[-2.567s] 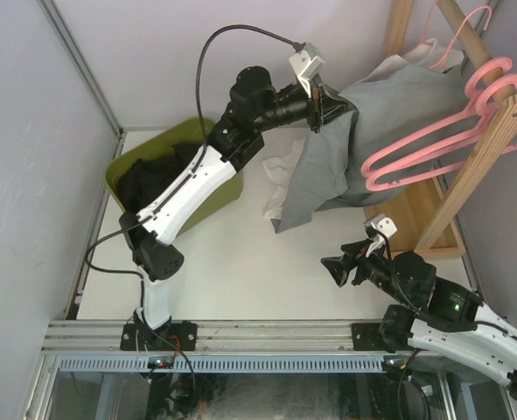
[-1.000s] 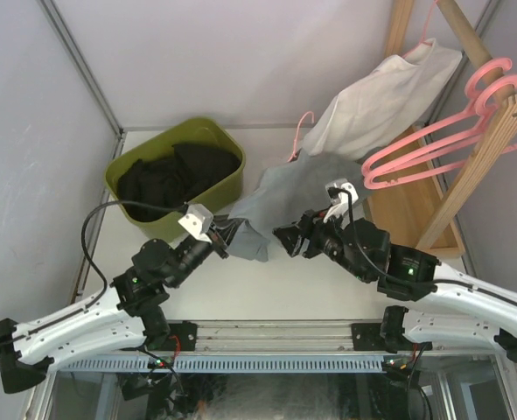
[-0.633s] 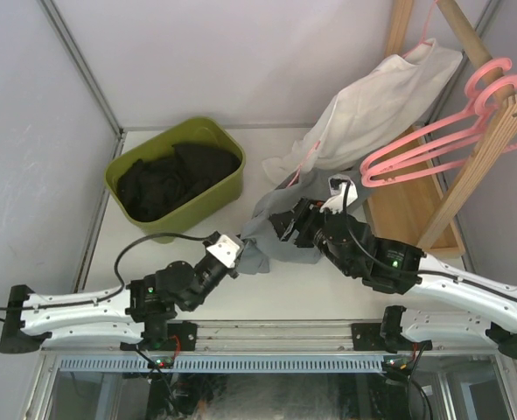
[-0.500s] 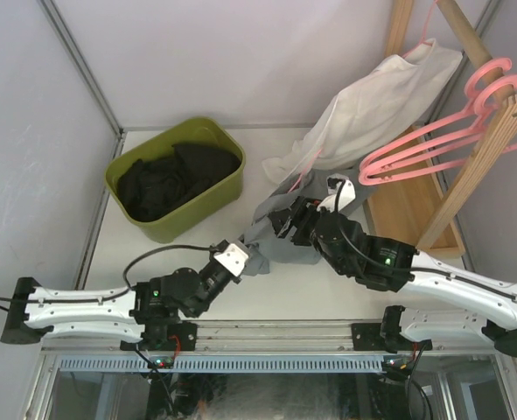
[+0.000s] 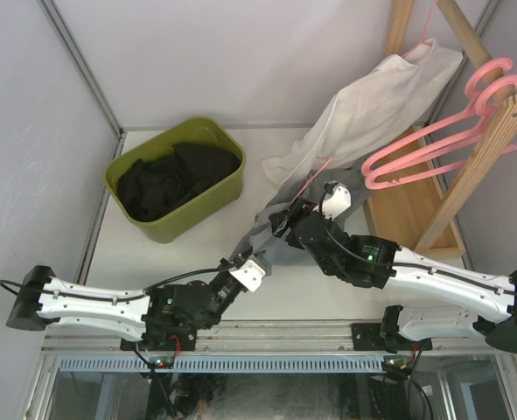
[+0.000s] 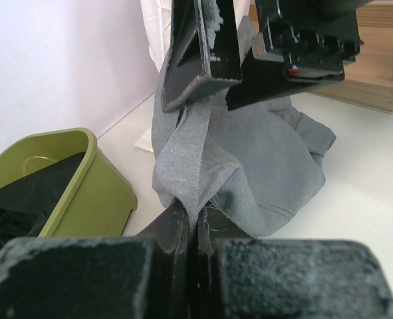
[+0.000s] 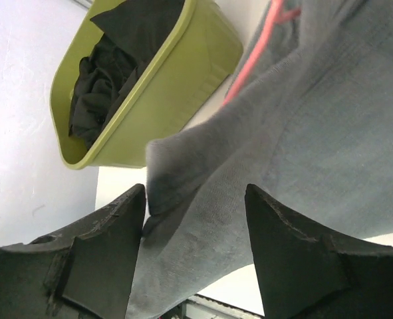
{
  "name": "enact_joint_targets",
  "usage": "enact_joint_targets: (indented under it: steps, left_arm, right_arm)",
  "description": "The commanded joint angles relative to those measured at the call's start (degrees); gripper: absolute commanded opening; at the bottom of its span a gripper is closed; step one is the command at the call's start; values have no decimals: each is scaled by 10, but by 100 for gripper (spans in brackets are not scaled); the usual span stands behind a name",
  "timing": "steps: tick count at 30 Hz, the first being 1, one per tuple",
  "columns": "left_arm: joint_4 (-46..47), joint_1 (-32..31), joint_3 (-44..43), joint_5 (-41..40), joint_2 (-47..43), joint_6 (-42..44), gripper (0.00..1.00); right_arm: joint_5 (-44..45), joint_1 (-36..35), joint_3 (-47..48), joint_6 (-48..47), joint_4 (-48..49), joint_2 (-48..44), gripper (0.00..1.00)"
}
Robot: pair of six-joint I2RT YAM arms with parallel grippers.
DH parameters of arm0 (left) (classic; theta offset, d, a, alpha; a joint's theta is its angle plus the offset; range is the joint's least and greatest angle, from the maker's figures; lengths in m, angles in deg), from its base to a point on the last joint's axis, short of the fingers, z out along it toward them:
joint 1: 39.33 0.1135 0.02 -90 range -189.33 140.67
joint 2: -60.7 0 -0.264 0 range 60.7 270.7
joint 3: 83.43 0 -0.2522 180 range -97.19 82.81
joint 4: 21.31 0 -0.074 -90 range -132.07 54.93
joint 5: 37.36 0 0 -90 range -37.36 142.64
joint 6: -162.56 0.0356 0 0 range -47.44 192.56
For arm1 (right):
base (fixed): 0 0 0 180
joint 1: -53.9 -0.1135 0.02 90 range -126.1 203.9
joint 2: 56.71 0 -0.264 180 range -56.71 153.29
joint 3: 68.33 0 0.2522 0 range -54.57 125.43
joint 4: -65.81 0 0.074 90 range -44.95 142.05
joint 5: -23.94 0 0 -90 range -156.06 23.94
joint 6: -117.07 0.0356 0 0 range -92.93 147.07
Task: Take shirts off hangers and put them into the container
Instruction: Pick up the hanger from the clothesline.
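Black shirts [image 5: 166,179] in tub [image 5: 197,215]. Grey shirt [image 5: 262,229] held up over counter [image 5: 179,254], not yet in the tub. Left gripper [image 6: 193,222] pinched shut on it. Right gripper [image 7: 195,193] spread wide, straddling the cloth. White shirt [image 5: 372,105] left hanging.

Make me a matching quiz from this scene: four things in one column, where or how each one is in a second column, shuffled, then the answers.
1. grey shirt
2. black shirts
3. white shirt
4. pink hangers

A. inside the green container
B. hooked bare on the wooden pole
C. pinched in the shut left end effector
D. still hanging up, not yet taken down

Pairs: 1-C, 2-A, 3-D, 4-B
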Motion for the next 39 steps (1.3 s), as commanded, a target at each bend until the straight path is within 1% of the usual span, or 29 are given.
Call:
enact_joint_targets:
  steps: [1, 3, 6, 7, 8, 10, 11, 12, 14, 16, 17, 18, 19, 20, 21, 23, 25, 28, 30, 32, 34, 37, 38, 39]
  left_arm:
    - [65, -7, -24, -26, 4, 38, 0]
    - [70, -9, -25, -23, 8, 46, 0]
    - [80, -13, -26, -25, 14, 53, 0]
    - [82, -14, -26, -29, 15, 59, 0]
    - [83, -14, -25, -31, 15, 64, 0]
    - [82, -14, -24, -34, 13, 69, 0]
    - [82, -14, -23, -33, 10, 70, 1]
    - [80, -14, -23, -28, 7, 68, 2]
    - [72, -14, -24, -14, 0, 60, 8]
    - [59, -14, -29, 3, -2, 51, 10]
    - [53, -14, -32, 7, -1, 47, 12]
    - [44, -14, -37, 7, 2, 42, 17]
    - [33, -14, -42, 8, 3, 34, 26]
    - [23, -14, -46, 8, 4, 26, 31]
    - [14, -14, -50, 5, 6, 16, 33]
    - [-44, -7, -74, 7, 8, -33, 36]
    - [-113, 5, -101, 31, 6, -87, 42]
    - [-148, 16, -107, 80, -12, -138, 54]
    - [-166, 30, -106, 140, -34, -176, 65]
    - [-201, 63, -115, 236, -56, -225, 72]
    - [-239, 107, -131, 357, -64, -269, 79]
    - [-309, 164, -177, 541, -48, -304, 86]
    - [-337, 178, -191, 581, -39, -307, 95]
    - [-344, 184, -198, 612, -34, -313, 100]
  right_arm:
    - [28, -4, 23, 87, -24, 4, 61]
    - [34, -4, 23, 122, -29, 7, 60]
    - [40, -5, 23, 103, -8, 8, 60]
    - [40, -4, 23, 97, -2, 7, 58]
    - [38, -5, 23, 88, 6, 7, 55]
    - [30, -4, 23, 35, 31, 8, 49]
    - [30, -4, 23, 24, 35, 8, 45]
    - [33, -4, 23, 28, 30, 7, 40]
    - [42, -4, 23, 36, 21, 4, 26]
    - [43, -5, 23, 36, 20, 2, 21]
    - [44, -4, 23, 35, 20, 0, 18]
    - [45, -4, 23, 32, 21, -2, 13]
    - [46, -4, 23, 27, 22, -6, 8]
    - [46, -4, 23, 20, 23, -10, 2]
    - [49, -4, 23, 13, 23, -14, 0]
    - [53, -4, 22, 4, 15, -22, 0]
    - [54, -4, 14, -1, 9, -36, 0]
    - [42, -4, -4, -18, 9, -58, 0]
    - [27, -4, -14, -42, 7, -75, 0]
    - [18, -4, -23, -56, -1, -89, 0]
    - [9, -4, -36, -85, 0, -108, 0]
    - [-4, -4, -62, -141, 17, -139, 0]
    - [-15, -2, -71, -170, 29, -149, 0]
    - [-29, 0, -79, -199, 45, -160, 0]
